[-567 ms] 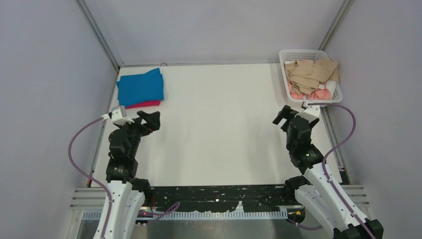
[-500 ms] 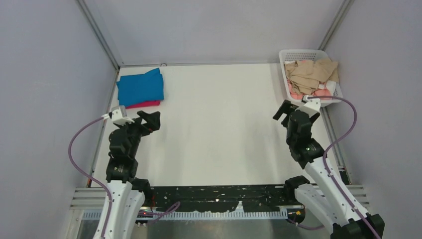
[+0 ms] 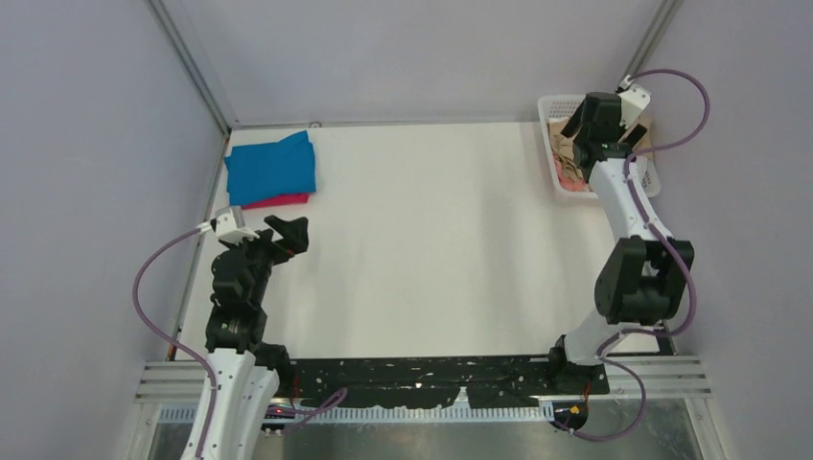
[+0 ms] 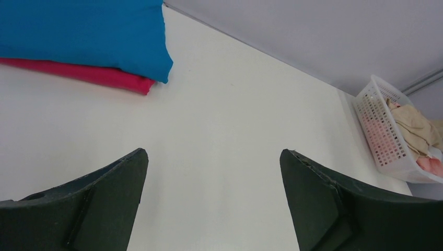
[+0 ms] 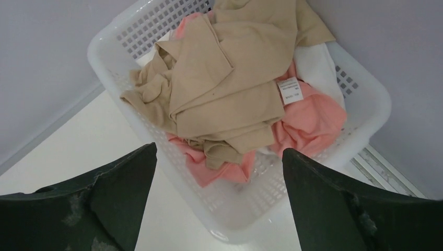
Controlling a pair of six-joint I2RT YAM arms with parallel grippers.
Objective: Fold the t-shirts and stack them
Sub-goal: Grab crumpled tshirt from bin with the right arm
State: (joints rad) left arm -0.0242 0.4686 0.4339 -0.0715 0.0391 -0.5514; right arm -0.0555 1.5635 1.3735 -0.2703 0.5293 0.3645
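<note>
Above the white mesh basket [image 5: 373, 99] at the far-right corner of the desk [image 3: 431, 240], the right tool [image 5: 218, 151] hangs wide and empty over the crumpled tan t-shirt [image 5: 224, 89]. Limp, light cloth, probably best pinched at a raised fold

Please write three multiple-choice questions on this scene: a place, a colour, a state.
1. Where on the table does the white basket stand?
A. far left corner
B. centre
C. far right corner

2. What colour is the top shirt of the folded stack?
A. magenta-red
B. blue
C. tan

3. How is the right gripper?
A. open, empty
B. shut on a shirt
C. shut on the rim

C: the white basket sits at the far right edge.
B: the blue shirt covers the magenta-red shirt.
A: its jaws stand wide apart.
</note>
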